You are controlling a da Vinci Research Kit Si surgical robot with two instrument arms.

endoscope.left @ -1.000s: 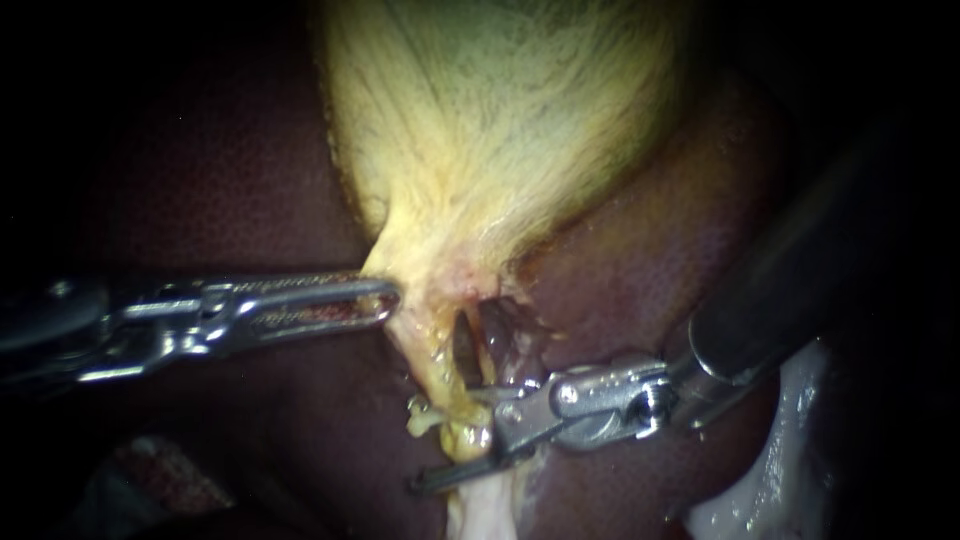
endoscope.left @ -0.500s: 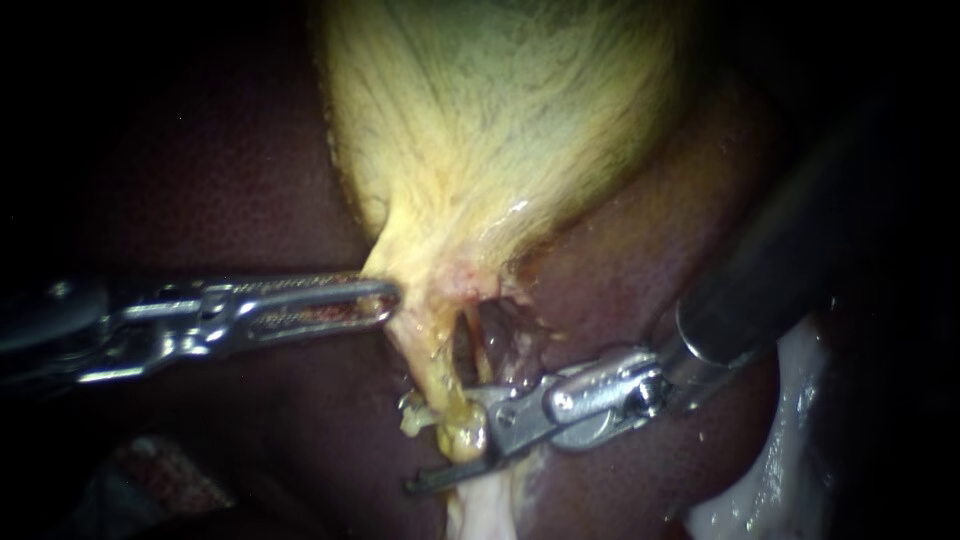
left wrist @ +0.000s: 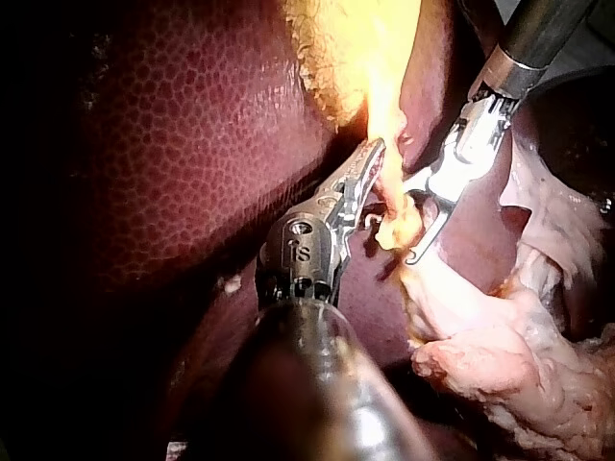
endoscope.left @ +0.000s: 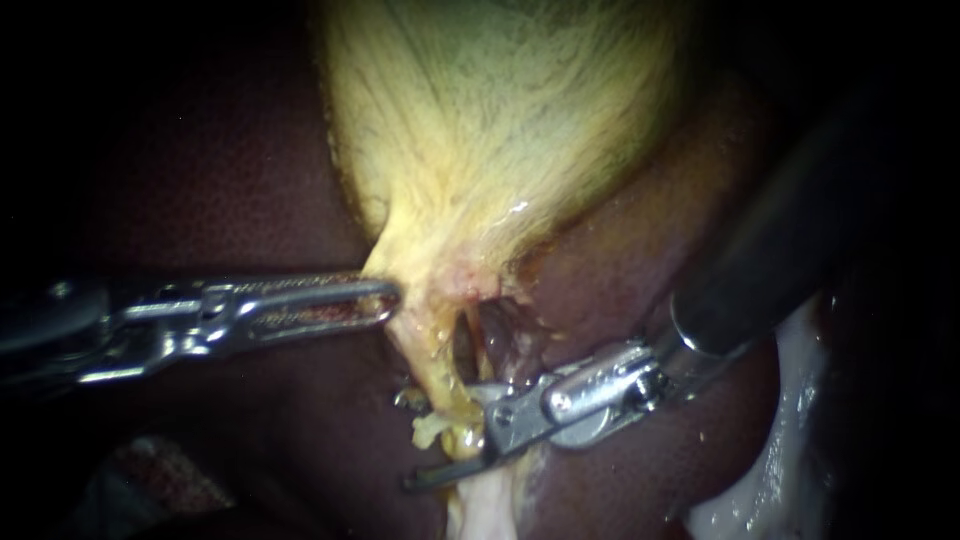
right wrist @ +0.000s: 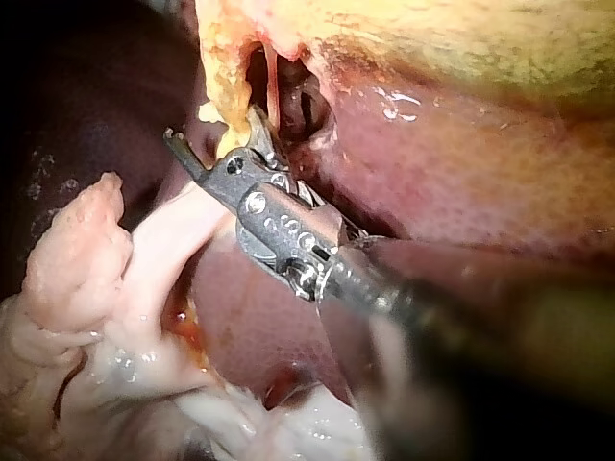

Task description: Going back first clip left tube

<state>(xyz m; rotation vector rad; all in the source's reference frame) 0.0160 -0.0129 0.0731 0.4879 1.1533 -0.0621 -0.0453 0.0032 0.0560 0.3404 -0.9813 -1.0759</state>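
The yellow gallbladder [endoscope.left: 500, 130] narrows down to a neck over the dark liver [endoscope.left: 220, 170]. My left instrument [endoscope.left: 392, 298] comes in level, its jaws shut on the neck's left edge; the left wrist view shows this left instrument [left wrist: 373, 158] holding the same yellow tissue. The left tube [endoscope.left: 438, 372] runs down from the neck, with a slit and a darker tube [endoscope.left: 505, 345] to its right. My right instrument [endoscope.left: 450, 438] has open jaws astride the left tube's lumpy lower end, as the right instrument [right wrist: 216, 130] also shows. A small glint [endoscope.left: 405, 398] lies beside the tube; whether it is a clip is unclear.
Pale, wet fatty tissue [endoscope.left: 790, 440] lies at the lower right, beneath my right instrument's dark shaft [endoscope.left: 790, 240]. A whitish strand [endoscope.left: 485, 505] continues below the tube. In the right wrist view the pale tissue [right wrist: 144, 259] lies beside and under the jaws.
My right instrument's shaft has swung steeper and its wrist has shifted slightly left and up. The tube's lumpy end has shifted a little between the jaws. The left instrument has not moved.
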